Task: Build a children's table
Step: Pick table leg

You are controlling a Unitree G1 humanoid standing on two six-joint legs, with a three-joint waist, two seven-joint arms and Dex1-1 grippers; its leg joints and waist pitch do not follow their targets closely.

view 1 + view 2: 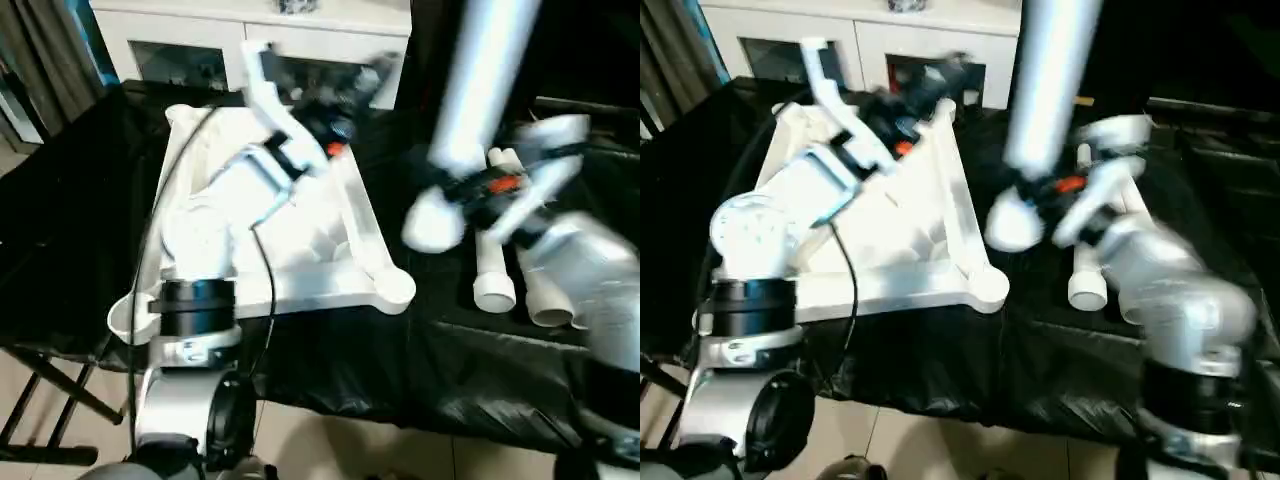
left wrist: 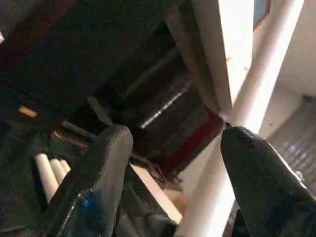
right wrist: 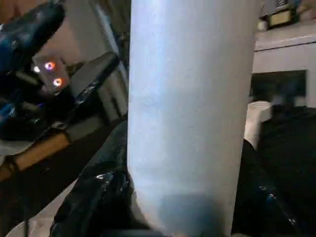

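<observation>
From the head views, the white top [image 1: 300, 230] lies upside down on the black tabletop [image 1: 80, 230], its ribs facing up. It sits toward the far left part of the tabletop, close to the cabinet [image 1: 200, 40] behind. It lies this way so the round corner sockets [image 1: 395, 285] point up and a leg can be pushed in from above.

The left end effector [image 1: 330, 135] reaches over the far edge of the top. It looks like it is moving toward the leg in the right end effector.

The right end effector [image 1: 1055, 200] holds one leg [image 1: 1050, 80] standing up, tall and a bit tilted. The leg's low end hangs above the tabletop, just past the near right corner of the top. I think it is held upright so its end can go down into a socket. Spare legs [image 1: 520, 270] lie side by side near the right edge of the tabletop, waiting for their turn.

In the left wrist view, the two black fingers [image 2: 98, 173] stand apart with nothing between them. The end effector is let go. A white post and the cabinet's edge show past them, and the spare legs lie far off.

In the right wrist view, the leg [image 3: 187, 108] stands between the black fingers [image 3: 94, 197], which press on both sides. The grip is tight on the leg, low down near its end, which should help aim that end.
</observation>
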